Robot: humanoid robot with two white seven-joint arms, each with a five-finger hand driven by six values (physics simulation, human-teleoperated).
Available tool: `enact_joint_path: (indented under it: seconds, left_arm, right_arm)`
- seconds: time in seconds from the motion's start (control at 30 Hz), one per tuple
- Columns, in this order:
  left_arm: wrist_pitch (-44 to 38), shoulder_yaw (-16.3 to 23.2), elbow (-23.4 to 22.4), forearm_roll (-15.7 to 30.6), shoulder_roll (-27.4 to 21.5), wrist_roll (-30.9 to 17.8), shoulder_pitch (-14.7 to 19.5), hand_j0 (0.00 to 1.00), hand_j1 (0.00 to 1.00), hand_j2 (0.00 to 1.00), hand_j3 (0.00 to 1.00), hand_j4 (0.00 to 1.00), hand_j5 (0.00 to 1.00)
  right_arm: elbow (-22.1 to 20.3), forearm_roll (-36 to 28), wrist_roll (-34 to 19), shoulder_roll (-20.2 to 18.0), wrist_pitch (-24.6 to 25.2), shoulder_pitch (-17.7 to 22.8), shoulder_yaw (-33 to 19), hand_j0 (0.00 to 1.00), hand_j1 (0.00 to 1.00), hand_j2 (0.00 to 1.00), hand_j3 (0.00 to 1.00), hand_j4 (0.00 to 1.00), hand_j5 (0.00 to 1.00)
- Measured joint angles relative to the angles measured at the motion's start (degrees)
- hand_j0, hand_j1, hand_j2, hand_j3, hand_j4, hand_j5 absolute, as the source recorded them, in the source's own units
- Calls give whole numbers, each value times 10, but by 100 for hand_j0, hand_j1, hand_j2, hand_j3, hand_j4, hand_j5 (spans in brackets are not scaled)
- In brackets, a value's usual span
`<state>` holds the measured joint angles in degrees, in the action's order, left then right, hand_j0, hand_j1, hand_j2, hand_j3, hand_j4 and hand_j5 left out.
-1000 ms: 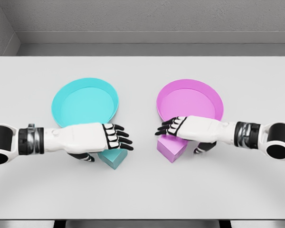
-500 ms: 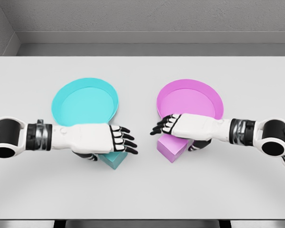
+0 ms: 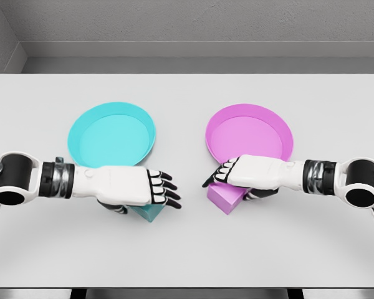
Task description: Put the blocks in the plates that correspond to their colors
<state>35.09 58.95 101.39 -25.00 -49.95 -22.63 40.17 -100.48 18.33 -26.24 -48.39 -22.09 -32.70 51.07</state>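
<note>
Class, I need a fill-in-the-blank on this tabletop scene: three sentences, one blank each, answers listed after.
1. The left hand covers the ____ block.
2. The pink block lies just in front of the ____ plate.
3. The cyan plate holds ____ blocks.

Missing words: cyan; pink; no

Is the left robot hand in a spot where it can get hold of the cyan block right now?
Probably yes. The left robot hand is directly over the cyan block, covering most of it, with nothing between them. The cyan plate sits behind, out of the way.
</note>
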Motion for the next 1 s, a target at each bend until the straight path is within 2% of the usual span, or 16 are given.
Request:
enact_joint_path:
  seconds: [0.17,0.37,0.43,0.53,0.57,0.8,1.0]
  left_arm:
    - [0,0,-1,-2,0,-13,4,100,100,100,100,100,100]
    - [0,1,-4,-2,0,-16,4,100,100,100,100,100,100]
    - [0,1,-6,0,0,-17,4,93,93,93,93,93,93]
    - [0,1,-7,2,0,-17,4,68,68,68,68,68,68]
    - [0,1,-7,2,0,-17,4,63,63,63,63,63,63]
    - [0,0,-7,3,0,-18,4,46,46,46,46,46,46]
    - [0,-1,-8,4,-1,-17,4,43,43,43,43,43,43]
  right_arm:
    - [0,0,-1,1,-4,-3,-1,50,50,50,50,50,50]
    - [0,3,-3,3,-27,-9,-7,41,41,41,41,41,41]
    - [0,3,-3,4,-34,-9,-15,41,41,41,41,41,41]
    - [-1,3,-3,4,-41,-10,-26,41,41,41,41,41,41]
    - [-1,2,-3,4,-44,-12,-28,41,41,41,41,41,41]
    - [-1,-11,-4,5,-57,-13,-50,41,41,41,41,41,41]
    - [0,-20,-10,0,-54,-10,-106,41,41,41,41,41,41]
